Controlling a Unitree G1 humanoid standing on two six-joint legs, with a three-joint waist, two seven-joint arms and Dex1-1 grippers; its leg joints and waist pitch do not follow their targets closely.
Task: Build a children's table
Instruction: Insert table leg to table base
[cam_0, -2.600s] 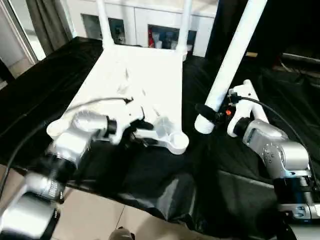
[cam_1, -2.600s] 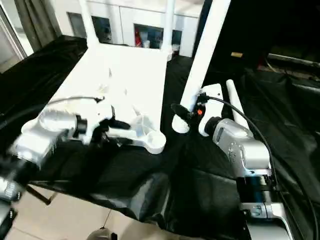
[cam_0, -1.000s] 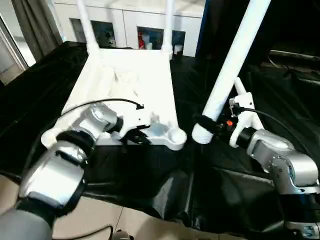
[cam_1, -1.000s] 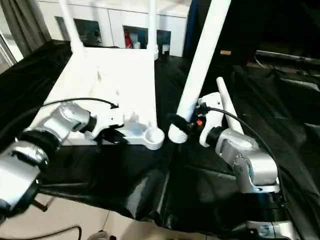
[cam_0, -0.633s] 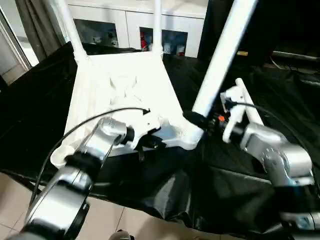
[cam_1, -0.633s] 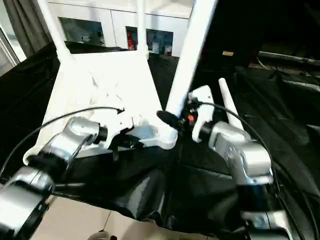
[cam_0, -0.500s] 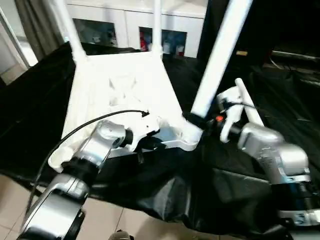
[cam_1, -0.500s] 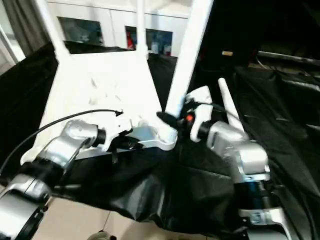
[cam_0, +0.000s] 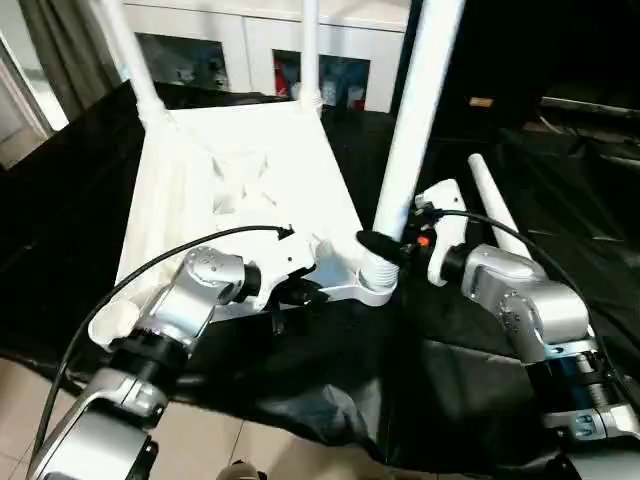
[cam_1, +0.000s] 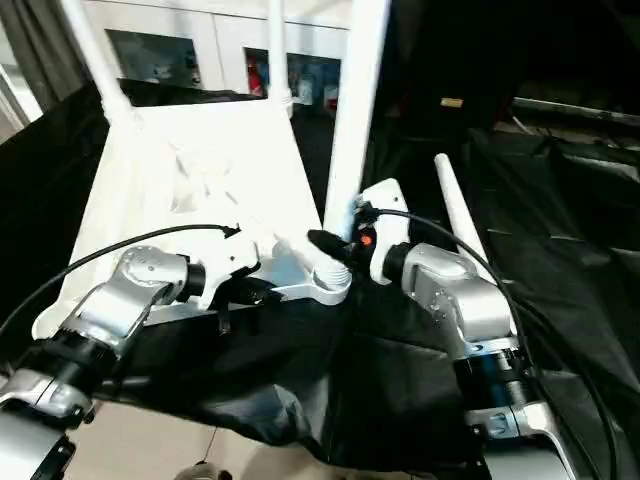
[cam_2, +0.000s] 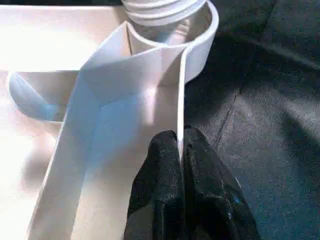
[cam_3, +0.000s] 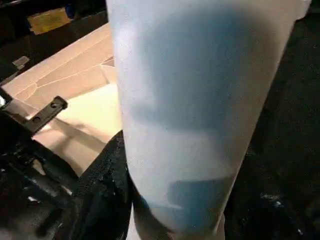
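No readable writing, seemingly, on leg (cam_0: 415, 110).

One white table top (cam_0: 240, 165) lies upside down on one black cloth (cam_0: 470, 370). Four white tube legs are in sight: two stand upright at the top's far corners (cam_0: 128, 55) (cam_0: 309, 50), one (cam_0: 415, 110) stands at the near right corner socket, and one (cam_0: 497, 205) lies loose on the cloth. One empty round socket (cam_0: 110, 322) shows at the near left corner. Two robot hands: the left hand (cam_0: 300, 292) and the right hand (cam_0: 378, 245).
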